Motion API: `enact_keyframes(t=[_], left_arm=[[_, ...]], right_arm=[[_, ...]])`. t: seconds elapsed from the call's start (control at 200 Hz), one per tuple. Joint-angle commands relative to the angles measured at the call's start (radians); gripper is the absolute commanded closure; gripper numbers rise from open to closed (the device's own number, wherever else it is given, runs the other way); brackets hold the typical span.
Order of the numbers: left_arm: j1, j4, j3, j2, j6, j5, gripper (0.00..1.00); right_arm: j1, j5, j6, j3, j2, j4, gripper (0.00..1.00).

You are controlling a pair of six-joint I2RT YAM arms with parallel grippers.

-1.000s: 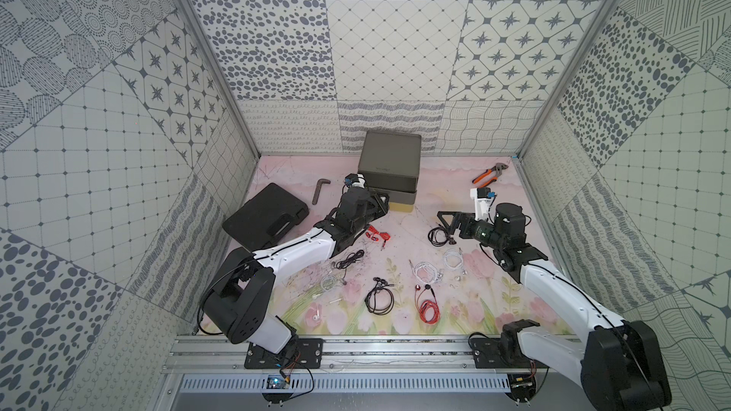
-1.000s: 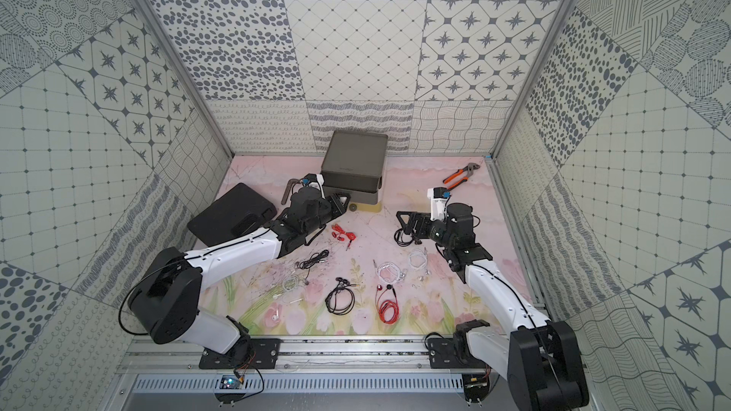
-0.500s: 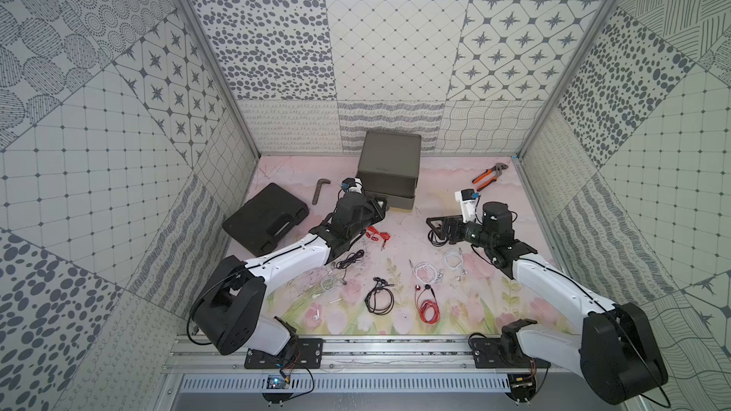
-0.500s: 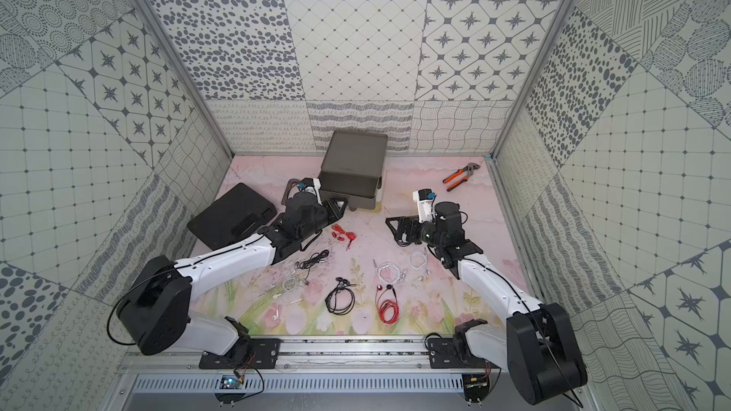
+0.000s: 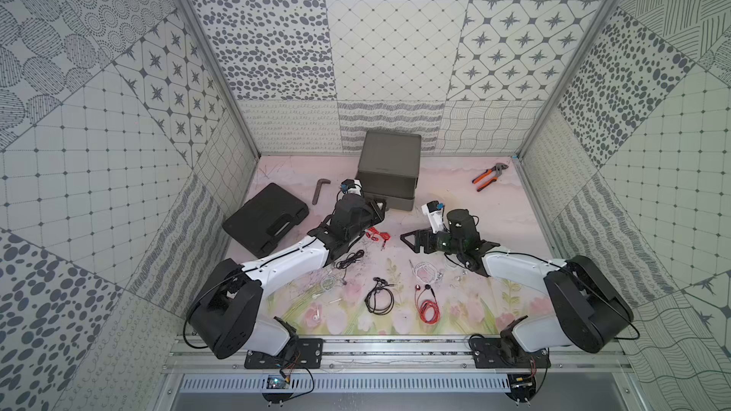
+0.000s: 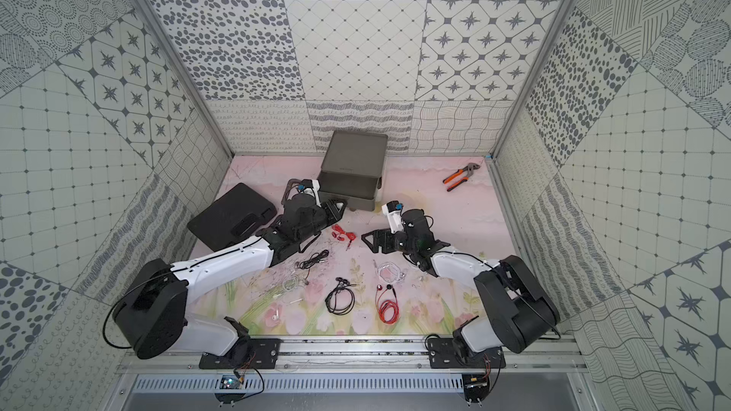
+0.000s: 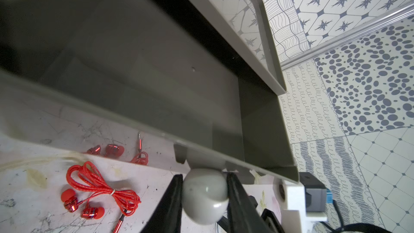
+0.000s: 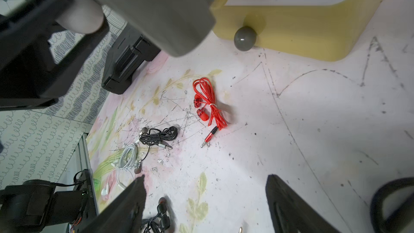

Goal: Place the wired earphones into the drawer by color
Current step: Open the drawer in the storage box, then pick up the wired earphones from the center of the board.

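The drawer (image 5: 389,158), a small three-tier cabinet, stands at the far centre of the mat (image 5: 510,207), close to the back wall. Its top grey tier (image 7: 134,75) is drawn out toward the near side. The left gripper (image 7: 205,175) is closed narrowly on that tier's grey ball knob (image 7: 205,198), one black finger (image 7: 173,200) pressed against each side. The right gripper (image 8: 206,182) hovers low over the mat right of centre, near the cabinet front, jaws spread wide with bare mat showing between them. The right wrist view shows the mustard bottom tier (image 8: 291,30) and its dark knob (image 8: 245,39). The wired earphones (image 6: 339,298) lie loose on the mat in front of the cabinet. A red bundle (image 5: 377,236) lies between the two grippers, just near of the drawn tier. A black bundle (image 5: 350,260) lies near-left of it beside the left forearm, and a white bundle (image 5: 328,282) lies nearer again. At near centre lies a black loop (image 5: 379,298), with a red loop (image 5: 429,308) just to its right and a second white bundle (image 5: 427,270) farther back beside the right forearm. A further black set (image 8: 162,205) shows at the edge of the right wrist view beside one finger; contact cannot be determined. A black case (image 5: 265,223) lies at left, a hex key (image 5: 318,189) beyond it, and orange-handled pliers (image 5: 488,176) at far right.
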Motion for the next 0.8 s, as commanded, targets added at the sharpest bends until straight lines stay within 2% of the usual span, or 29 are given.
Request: enact_keyframes(t=[0.0,0.405,0.79], left_arm=[[-0.001,0.009,0.024,-0.011,0.016,-0.002,0.75],[-0.002,0.009,0.033,0.002,0.007,0.003,0.75],[-0.001,0.007,0.034,0.000,0.011,0.003,0.75]], right_arm=[[0.026,0.037,0.050,-0.013,0.078,0.180,0.18],[0.073,0.104,0.179,0.016,0.326,0.437,0.39],[0.108,0.151,0.242,0.081,0.448,0.522,0.44]])
